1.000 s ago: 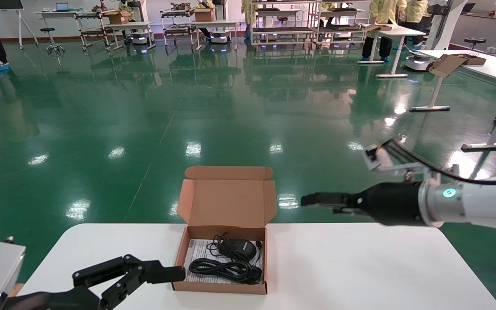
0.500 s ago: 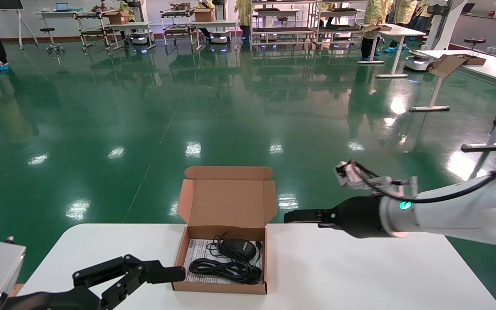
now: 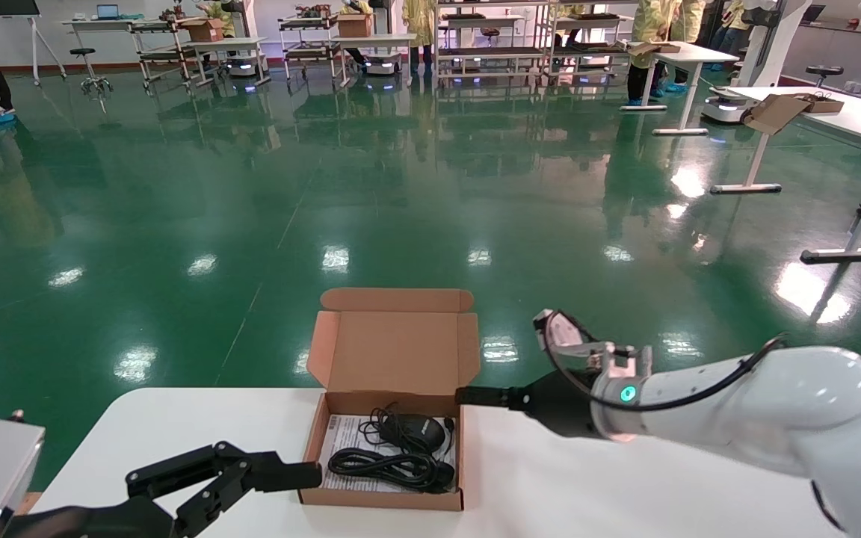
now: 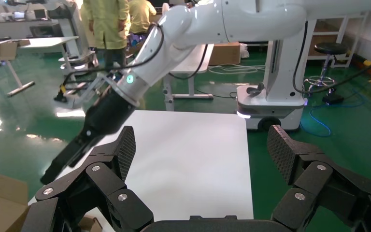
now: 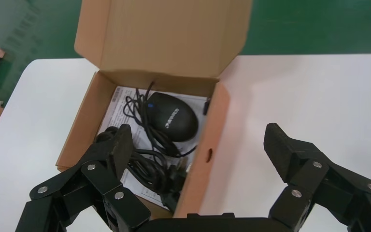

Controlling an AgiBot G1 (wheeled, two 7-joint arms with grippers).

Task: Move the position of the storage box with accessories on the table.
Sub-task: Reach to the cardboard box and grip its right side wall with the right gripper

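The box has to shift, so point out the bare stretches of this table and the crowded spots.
Bare patches on the large white table: the broad stretch right of the small brown cardboard storage box, under the right gripper, and a narrower strip left of the box. Crowded: the box's right wall, straddled by the open right gripper.

The worktop [image 3: 625, 478] is white and smooth, with rounded far corners, and stands on a glossy green floor [image 3: 326, 187]. Directly on it rests one open brown cardboard storage box [image 3: 315, 441], set near the far edge and left of the middle, its flap lid standing upright at the back. Inside the box lie a white printed sheet [image 3: 341, 441], a black mouse [image 3: 414, 430] and a coiled black cable [image 3: 382, 466], which seems to lie partly over the sheet.
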